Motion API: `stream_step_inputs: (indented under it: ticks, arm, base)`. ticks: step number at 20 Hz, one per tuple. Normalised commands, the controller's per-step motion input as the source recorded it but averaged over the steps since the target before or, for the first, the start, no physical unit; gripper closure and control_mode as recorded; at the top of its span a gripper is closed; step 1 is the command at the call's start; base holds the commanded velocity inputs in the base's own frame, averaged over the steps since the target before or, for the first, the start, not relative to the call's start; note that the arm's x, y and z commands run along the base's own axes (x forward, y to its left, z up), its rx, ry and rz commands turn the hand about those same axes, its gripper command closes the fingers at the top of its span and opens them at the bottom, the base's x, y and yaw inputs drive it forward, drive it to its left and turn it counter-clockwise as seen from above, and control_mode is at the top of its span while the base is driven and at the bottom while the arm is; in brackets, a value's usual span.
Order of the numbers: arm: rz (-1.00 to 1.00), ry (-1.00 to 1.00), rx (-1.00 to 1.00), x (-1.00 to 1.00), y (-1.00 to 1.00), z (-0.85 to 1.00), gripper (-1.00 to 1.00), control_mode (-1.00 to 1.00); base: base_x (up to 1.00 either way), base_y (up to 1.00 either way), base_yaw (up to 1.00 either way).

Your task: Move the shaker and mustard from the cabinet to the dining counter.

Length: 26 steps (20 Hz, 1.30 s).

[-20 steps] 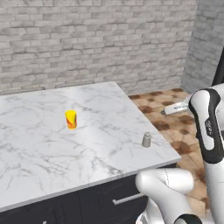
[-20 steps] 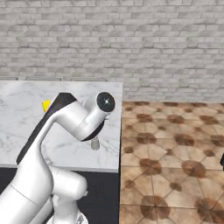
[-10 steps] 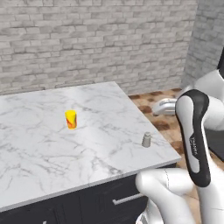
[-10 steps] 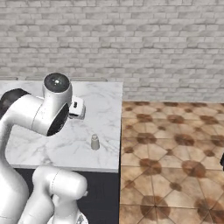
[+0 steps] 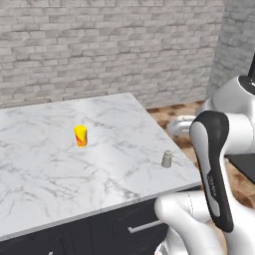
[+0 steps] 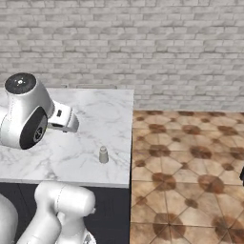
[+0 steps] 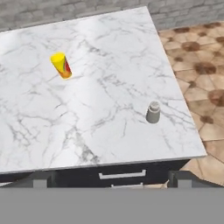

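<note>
Two items stand on the bench (image 5: 50,164) in the left base view: the shaker (image 5: 167,159), upright near the front right corner, and a short yellow cylinder (image 5: 80,135) with a red mark, well apart from it toward the middle. The arm (image 5: 214,169) rises at lower right, folded beside the bench edge. Brick wall (image 5: 109,45) behind.

Right base view: shaker (image 6: 103,154) upright on the white marble top, near the front edge and the right edge; tiled floor (image 6: 190,162) to its right. The arm's joint sits at left above the bench.

Hand view: looks down on the bench from in front. Shaker (image 7: 152,112) right of centre, yellow cylinder (image 7: 61,65) upper left, apart. Gripper (image 7: 111,179) fingertips spread wide at the bottom corners, holding nothing, well clear of the shaker.
</note>
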Motion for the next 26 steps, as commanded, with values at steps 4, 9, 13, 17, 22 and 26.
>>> stream_step_inputs:
  ticks: [4,9,13,17,22,26]
  arm:
    - [-0.1,0.0,-0.09,-0.35,0.02,0.0,-1.0,-1.0]
    - [-0.05,-0.01,-0.01,-0.17,0.0,0.0,-1.0,-1.0]
    - [0.0,0.0,0.0,0.0,0.01,0.0,-1.0,-1.0]
    - [0.0,0.0,0.0,0.0,0.0,0.0,-1.0,-1.0]
    - [0.0,0.0,0.0,0.0,0.0,0.0,-1.0,1.0]
    - [0.0,0.0,0.0,0.0,0.0,0.0,-1.0,1.0]
  base:
    - [0.0,0.0,0.0]
    - [0.0,0.0,0.0]
    - [0.0,0.0,0.0]
    - [0.0,0.0,0.0]
    - [-0.21,-0.22,-0.28]
    - [-0.27,-0.25,-0.82]
